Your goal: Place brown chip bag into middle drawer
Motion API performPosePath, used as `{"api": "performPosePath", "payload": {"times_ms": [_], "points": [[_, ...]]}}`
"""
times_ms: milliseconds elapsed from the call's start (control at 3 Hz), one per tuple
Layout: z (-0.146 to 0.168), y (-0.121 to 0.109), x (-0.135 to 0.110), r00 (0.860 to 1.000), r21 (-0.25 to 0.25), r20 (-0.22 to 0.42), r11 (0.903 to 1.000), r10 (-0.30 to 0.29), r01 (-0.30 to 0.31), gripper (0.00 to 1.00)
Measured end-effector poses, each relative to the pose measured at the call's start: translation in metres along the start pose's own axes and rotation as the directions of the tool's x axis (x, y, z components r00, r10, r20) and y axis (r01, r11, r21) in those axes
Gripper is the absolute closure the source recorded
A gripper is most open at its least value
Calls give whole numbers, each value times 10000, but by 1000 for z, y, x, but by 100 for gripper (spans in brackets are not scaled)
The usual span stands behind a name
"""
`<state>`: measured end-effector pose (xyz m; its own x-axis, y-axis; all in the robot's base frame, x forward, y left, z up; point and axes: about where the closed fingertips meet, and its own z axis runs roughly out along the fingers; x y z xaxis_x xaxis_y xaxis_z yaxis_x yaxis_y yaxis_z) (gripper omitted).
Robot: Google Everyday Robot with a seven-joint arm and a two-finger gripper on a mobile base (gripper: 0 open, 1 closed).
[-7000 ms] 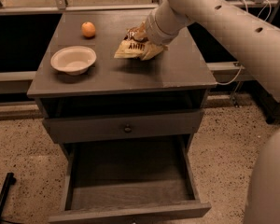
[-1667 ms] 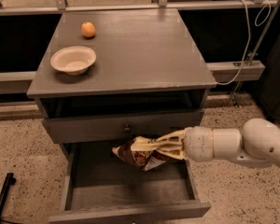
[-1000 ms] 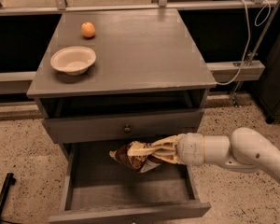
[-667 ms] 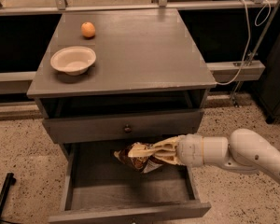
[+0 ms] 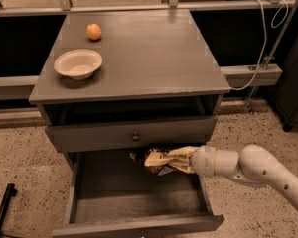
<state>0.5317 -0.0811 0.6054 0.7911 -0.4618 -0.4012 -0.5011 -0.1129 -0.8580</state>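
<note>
Reaching in from the right side, the arm (image 5: pixel 258 170) has its gripper (image 5: pixel 169 159) over the back part of the open middle drawer (image 5: pixel 134 195), just under the shut drawer front (image 5: pixel 89 138) with the small round knob (image 5: pixel 135 137); the fingers (image 5: pixel 181 157) look clamped down on the brown chip bag (image 5: pixel 145 158), which sticks out leftward from them, held up above the drawer floor rather than lying on it, as far as I can tell; the bag's top edge sits really close to the bottom edge of that upper front, so not much headroom there; below and toward the drawer's front board there's a big bare stretch of grey floor, and the left half of the drawer is wide open too; the arm crosses over the drawer's right side wall near the back corner; up on the worktop (image 5: pixel 154 53) a white bowl (image 5: pixel 78 63) sits near the left edge with an orange (image 5: pixel 94 31) behind it, both well apart from the gripper; a cable (image 5: pixel 262 38) hangs off to the right, beyond the worktop's edge.
</note>
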Motion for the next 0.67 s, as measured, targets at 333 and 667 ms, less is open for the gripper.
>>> {"api": "performPosePath", "payload": {"times_ms": [333,667], "points": [[16,14,17,9906,-439,378,9901,-1317,1333,100],[18,14,16,9882,-465,427,9877,-1473,1492,83]]}}
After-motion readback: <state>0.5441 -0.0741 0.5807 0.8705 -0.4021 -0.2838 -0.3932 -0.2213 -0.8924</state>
